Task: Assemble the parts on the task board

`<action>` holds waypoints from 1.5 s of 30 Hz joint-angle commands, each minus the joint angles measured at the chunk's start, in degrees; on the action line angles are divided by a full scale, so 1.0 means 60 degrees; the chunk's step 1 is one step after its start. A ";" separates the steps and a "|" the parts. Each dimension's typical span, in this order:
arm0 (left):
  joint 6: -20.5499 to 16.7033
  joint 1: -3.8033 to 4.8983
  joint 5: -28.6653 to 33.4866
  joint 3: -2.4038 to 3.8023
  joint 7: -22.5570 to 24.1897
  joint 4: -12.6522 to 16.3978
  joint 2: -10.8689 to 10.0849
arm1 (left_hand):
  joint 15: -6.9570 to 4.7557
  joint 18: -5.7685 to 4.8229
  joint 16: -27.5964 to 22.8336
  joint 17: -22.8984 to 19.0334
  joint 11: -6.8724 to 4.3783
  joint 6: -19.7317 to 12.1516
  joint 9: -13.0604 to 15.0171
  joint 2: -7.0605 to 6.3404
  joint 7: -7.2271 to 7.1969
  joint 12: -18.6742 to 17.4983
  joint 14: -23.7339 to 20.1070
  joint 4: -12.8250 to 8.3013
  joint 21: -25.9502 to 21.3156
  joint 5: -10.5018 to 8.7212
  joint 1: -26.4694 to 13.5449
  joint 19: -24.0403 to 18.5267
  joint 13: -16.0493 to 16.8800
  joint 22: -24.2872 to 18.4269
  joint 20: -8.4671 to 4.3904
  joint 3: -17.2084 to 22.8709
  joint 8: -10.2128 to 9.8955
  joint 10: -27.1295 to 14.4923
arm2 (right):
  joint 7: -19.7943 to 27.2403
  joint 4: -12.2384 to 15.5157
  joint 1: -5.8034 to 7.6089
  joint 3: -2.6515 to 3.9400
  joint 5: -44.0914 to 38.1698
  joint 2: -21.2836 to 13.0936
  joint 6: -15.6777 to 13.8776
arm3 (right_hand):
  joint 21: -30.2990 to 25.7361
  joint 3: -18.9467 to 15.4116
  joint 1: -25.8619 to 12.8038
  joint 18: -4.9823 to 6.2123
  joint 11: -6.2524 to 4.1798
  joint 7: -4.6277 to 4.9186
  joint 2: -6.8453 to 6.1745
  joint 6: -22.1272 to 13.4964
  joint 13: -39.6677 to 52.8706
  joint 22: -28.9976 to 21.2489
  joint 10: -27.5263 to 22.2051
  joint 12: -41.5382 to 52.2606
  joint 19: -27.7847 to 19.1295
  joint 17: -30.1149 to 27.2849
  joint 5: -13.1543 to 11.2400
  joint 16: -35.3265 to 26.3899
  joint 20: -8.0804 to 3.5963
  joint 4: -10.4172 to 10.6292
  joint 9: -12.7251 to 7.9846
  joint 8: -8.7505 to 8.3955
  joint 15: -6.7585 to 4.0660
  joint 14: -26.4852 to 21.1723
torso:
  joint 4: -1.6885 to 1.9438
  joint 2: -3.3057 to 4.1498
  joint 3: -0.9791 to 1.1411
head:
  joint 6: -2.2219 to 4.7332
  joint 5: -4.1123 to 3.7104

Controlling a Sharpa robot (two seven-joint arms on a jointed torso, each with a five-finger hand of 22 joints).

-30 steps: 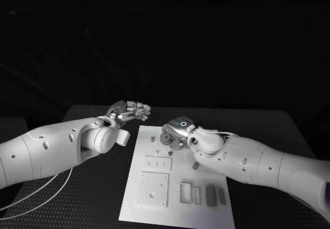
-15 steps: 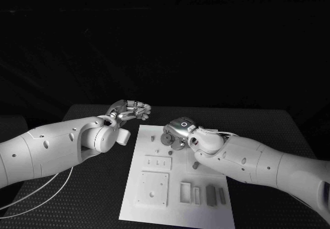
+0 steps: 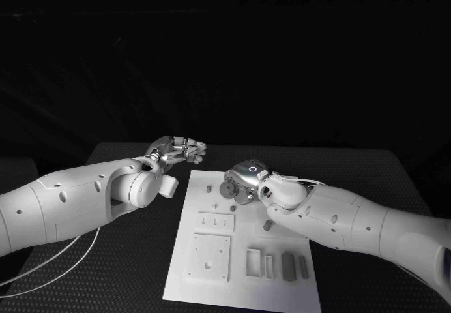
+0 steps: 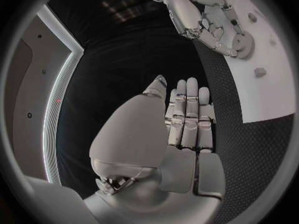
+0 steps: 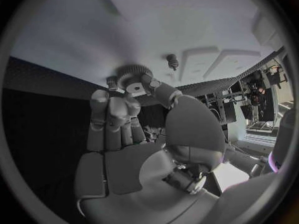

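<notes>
Right hand (image 3: 246, 179): shifted slightly, still pinching gear (image 5: 131, 78), seated on board (image 3: 246, 282). Left hand (image 3: 176, 150): unmoved, curled, empty.

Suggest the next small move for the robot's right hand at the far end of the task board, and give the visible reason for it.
Probably open the right hand to let go of the gear. Its fingertips are on the gear on the task board, with a small peg close by, and seating appears finished. The left hand is off the board, holding nothing.
</notes>
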 commanded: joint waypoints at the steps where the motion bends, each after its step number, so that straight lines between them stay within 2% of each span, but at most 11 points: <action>1: 0.0064 0.0014 -0.0003 0.0010 0.0082 0.0002 0.0027 | 0.0016 -0.0026 -0.0055 0.0010 0.0057 -0.0004 0.0016 -0.0088 0.0042 -0.0049 0.0032 -0.0022 0.0035 -0.0041 -0.0017 -0.0013 -0.0008 -0.0012 -0.0050 0.0040 -0.0067 0.0028 | 0.0017 -0.0020 -0.0025 -0.0019 0.0325 -0.0028 0.0300 | -0.0054 -0.0071 0.0030 0.0238 0.0107 0.0272 -0.0039 -0.0030 -0.0022 -0.0024 -0.0042 -0.0028 -0.0037 -0.0013 0.0024 -0.0054 0.0006 -0.0014 -0.0083 -0.0186 0.0080 -0.0011 | -0.0002 0.0002 0.0000 | 0.0008 0.0008; 7: 0.0050 0.0014 -0.0003 0.0010 0.0080 -0.0003 0.0031 | 0.0016 -0.0026 -0.0057 0.0013 0.0056 0.0006 0.0021 -0.0079 0.0038 -0.0052 0.0033 -0.0023 0.0036 -0.0039 -0.0011 -0.0014 -0.0007 -0.0014 -0.0050 0.0045 -0.0063 0.0033 | 0.0066 -0.0064 -0.0024 -0.0018 0.0694 -0.0048 0.1173 | -0.0122 0.0508 0.0757 0.0238 -0.0040 0.0113 0.0400 -0.0564 -0.0045 -0.0053 -0.0124 -0.0054 -0.0126 -0.0001 0.0007 -0.0116 0.0030 -0.0343 -0.0183 -0.0417 -0.0049 -0.0070 | 0.0007 -0.0003 -0.0006 | 0.0005 -0.0003; 12: 0.0041 0.0014 0.0012 0.0009 0.0090 -0.0006 0.0021 | 0.0021 -0.0033 -0.0067 0.0024 0.0060 0.0013 0.0028 -0.0070 0.0039 -0.0068 0.0036 -0.0002 0.0043 -0.0082 -0.0102 -0.0013 -0.0005 -0.0019 -0.0043 0.0027 -0.0069 0.0039 | 0.0165 -0.0090 -0.0023 -0.0018 0.0830 -0.0078 0.1488 | -0.0126 0.0713 0.0535 0.0238 -0.0209 -0.0085 0.0376 -0.1024 -0.0049 0.0001 -0.0253 -0.0066 -0.0307 0.0019 0.0896 -0.0185 0.0193 -0.0345 -0.0217 -0.0527 -0.0186 -0.0200 | 0.0007 -0.0001 -0.0009 | -0.0005 0.0000; 16: 0.0038 0.0014 0.0012 0.0009 0.0089 -0.0004 0.0017 | 0.0020 -0.0032 -0.0070 0.0027 0.0060 0.0009 0.0030 -0.0072 0.0040 -0.0074 0.0038 -0.0002 0.0045 -0.0099 -0.0125 -0.0014 -0.0004 -0.0021 -0.0044 0.0024 -0.0074 0.0041 | 0.0190 -0.0134 -0.0022 -0.0017 0.1131 -0.0092 0.1600 | -0.0127 0.0722 0.0471 0.0238 -0.0223 -0.0095 0.0444 -0.1046 -0.0048 0.0008 -0.0278 -0.0061 -0.0333 0.0029 0.1020 -0.0186 0.0207 -0.0335 -0.0197 -0.0494 -0.0198 -0.0215 | 0.0003 0.0002 -0.0006 | -0.0010 -0.0003; 20: 0.0044 0.0014 0.0012 0.0009 0.0087 0.0002 0.0011 | 0.0020 -0.0032 -0.0072 0.0029 0.0061 0.0007 0.0030 -0.0071 0.0041 -0.0077 0.0038 -0.0002 0.0047 -0.0104 -0.0135 -0.0013 -0.0004 -0.0022 -0.0045 0.0025 -0.0077 0.0041 | 0.0294 -0.0051 -0.0020 -0.0014 0.1178 -0.0184 0.1037 | -0.0110 0.0848 0.0349 0.0238 -0.0222 -0.0094 0.0529 -0.1132 -0.0036 0.0022 -0.0320 -0.0027 -0.0346 0.0053 0.1348 -0.0174 0.0219 -0.0326 -0.0172 -0.0454 -0.0209 -0.0230 | 0.0006 -0.0001 -0.0014 | -0.0012 -0.0010; 28: 0.0044 0.0014 0.0012 0.0009 0.0098 0.0004 -0.0039 | 0.0019 -0.0030 -0.0074 0.0031 0.0060 0.0005 0.0031 -0.0069 0.0041 -0.0081 0.0039 -0.0007 0.0048 -0.0106 -0.0138 -0.0014 -0.0004 -0.0024 -0.0046 0.0029 -0.0081 0.0042 | 0.1556 0.0132 0.0088 0.0025 0.2743 -0.0449 -0.0904 | -0.0033 0.0995 0.0288 0.0238 -0.0165 -0.0017 0.0540 -0.0987 -0.0034 0.0030 -0.0240 0.0052 -0.0226 0.0075 0.1475 -0.0118 0.0164 -0.0331 -0.0101 -0.0293 -0.0175 -0.0119 | -0.0024 -0.0003 0.0001 | 0.0051 -0.0005; 31: 0.0033 0.0014 0.0012 0.0009 0.0115 -0.0002 -0.0072 | 0.0019 -0.0029 -0.0075 0.0032 0.0060 0.0006 0.0032 -0.0070 0.0041 -0.0083 0.0039 -0.0010 0.0048 -0.0107 -0.0136 -0.0014 -0.0004 -0.0024 -0.0047 0.0031 -0.0081 0.0042 | 0.2121 0.0278 0.0198 0.0125 0.3549 -0.0674 -0.1434 | 0.0002 0.0574 0.0024 0.0238 -0.0213 -0.0058 0.0408 -0.1139 -0.0052 0.0029 -0.0243 0.0056 -0.0175 0.0073 0.1227 -0.0132 0.0139 -0.0381 -0.0095 -0.0303 -0.0195 -0.0101 | -0.0036 0.0000 0.0010 | 0.0090 -0.0011; 35: 0.0018 0.0014 0.0012 0.0009 0.0130 0.0013 -0.0129 | 0.0017 -0.0024 -0.0081 0.0035 0.0063 0.0002 0.0033 -0.0079 0.0039 -0.0097 0.0036 -0.0021 0.0049 -0.0109 -0.0116 -0.0017 -0.0007 -0.0027 -0.0051 0.0041 -0.0087 0.0030 | 0.2627 0.0580 0.0346 0.0321 0.4348 -0.1078 -0.1505 | 0.0013 -0.0308 -0.0247 0.0238 -0.0187 -0.0049 0.0284 -0.1217 -0.0059 0.0023 -0.0257 0.0075 -0.0177 0.0091 0.0899 -0.0132 0.0102 -0.0440 -0.0043 -0.0239 -0.0203 -0.0101 | -0.0066 0.0001 0.0037 | 0.0132 -0.0063; 37: 0.0025 0.0015 0.0012 0.0010 0.0138 0.0013 -0.0152 | 0.0017 -0.0024 -0.0082 0.0036 0.0066 0.0000 0.0033 -0.0080 0.0040 -0.0103 0.0036 -0.0022 0.0049 -0.0110 -0.0111 -0.0019 -0.0008 -0.0028 -0.0051 0.0043 -0.0089 0.0024 | 0.2834 0.0798 0.0405 0.0511 0.4863 -0.1381 -0.1324 | 0.0002 -0.0559 -0.0269 0.0238 -0.0161 -0.0013 0.0266 -0.1197 -0.0066 0.0014 -0.0266 0.0076 -0.0195 0.0098 0.0813 -0.0137 0.0091 -0.0426 -0.0016 -0.0192 -0.0180 -0.0108 | -0.0060 -0.0001 0.0034 | 0.0150 -0.0092; 42: 0.0055 0.0013 0.0012 0.0009 0.0154 -0.0103 -0.0157 | 0.0016 -0.0023 -0.0084 0.0038 0.0068 0.0000 0.0035 -0.0082 0.0039 -0.0109 0.0036 -0.0024 0.0049 -0.0111 -0.0102 -0.0020 -0.0009 -0.0029 -0.0051 0.0048 -0.0091 0.0020 | 0.3083 0.1185 0.0580 0.0764 0.5501 -0.2238 -0.0524 | -0.0021 -0.1126 -0.0367 0.0238 0.0001 0.0169 0.0359 -0.1073 -0.0065 0.0011 -0.0325 0.0089 -0.0269 0.0122 0.0958 -0.0153 0.0092 -0.0454 0.0047 -0.0065 -0.0038 -0.0159 | -0.0162 -0.0025 0.0107 | 0.0192 -0.0075; 45: 0.0072 0.0011 0.0011 0.0007 0.0159 -0.0167 -0.0162 | 0.0016 -0.0023 -0.0085 0.0039 0.0068 0.0003 0.0036 -0.0082 0.0039 -0.0111 0.0036 -0.0025 0.0049 -0.0111 -0.0098 -0.0021 -0.0009 -0.0030 -0.0051 0.0050 -0.0090 0.0020 | 0.3163 0.1273 0.0622 0.0826 0.5754 -0.2693 -0.0095 | -0.0031 -0.1317 -0.0317 0.0238 0.0056 0.0223 0.0406 -0.0983 -0.0057 0.0014 -0.0363 0.0106 -0.0315 0.0142 0.1022 -0.0151 0.0102 -0.0465 0.0066 -0.0007 0.0019 -0.0187 | -0.0226 -0.0049 0.0148 | 0.0210 -0.0058</action>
